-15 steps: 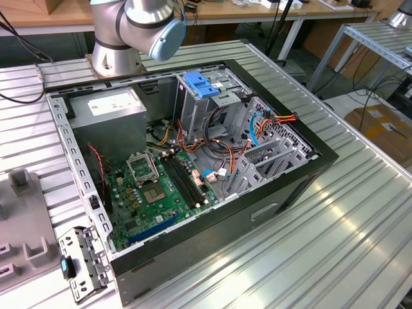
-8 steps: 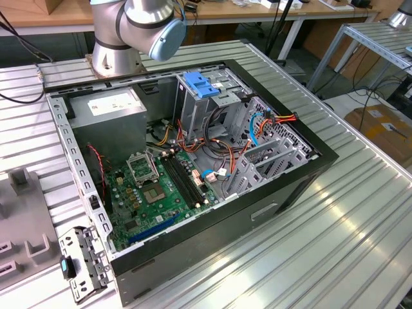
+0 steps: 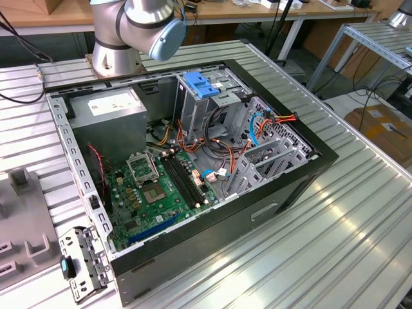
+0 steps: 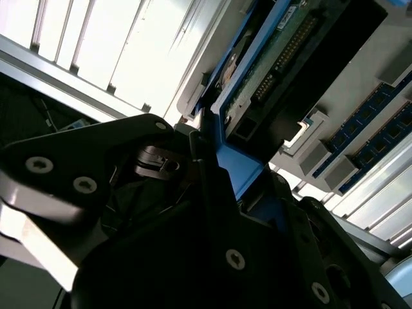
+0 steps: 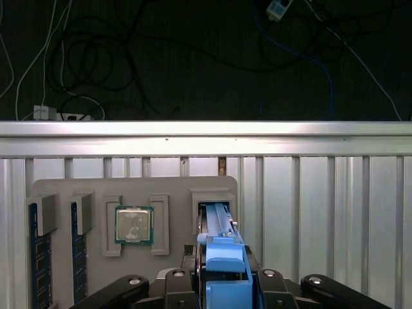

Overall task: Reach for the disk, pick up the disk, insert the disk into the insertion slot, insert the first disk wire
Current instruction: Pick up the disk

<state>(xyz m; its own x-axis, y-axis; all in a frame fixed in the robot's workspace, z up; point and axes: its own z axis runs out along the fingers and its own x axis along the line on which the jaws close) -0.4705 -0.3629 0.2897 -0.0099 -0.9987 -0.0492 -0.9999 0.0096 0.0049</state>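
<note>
Disk [image 5: 222, 257] on edge, blue frame outward, far end at pocket of grey tray [image 5: 64, 188] on ribbed metal table [image 5: 322, 212]. Gripper [image 5: 222, 286] clamped on blue frame, fingers [image 4: 215, 193] pressed against both sides in both wrist views. Processor chip [image 5: 134, 224] and memory sticks [image 5: 40, 257] alongside on tray. Perforated drive cage [image 3: 270, 154] inside open computer case [image 3: 290, 190], toward exterior view's right.

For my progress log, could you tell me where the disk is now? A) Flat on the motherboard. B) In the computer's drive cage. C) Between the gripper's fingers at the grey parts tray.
C: in the first wrist view the gripper clasps the disk at the grey parts tray.
</note>
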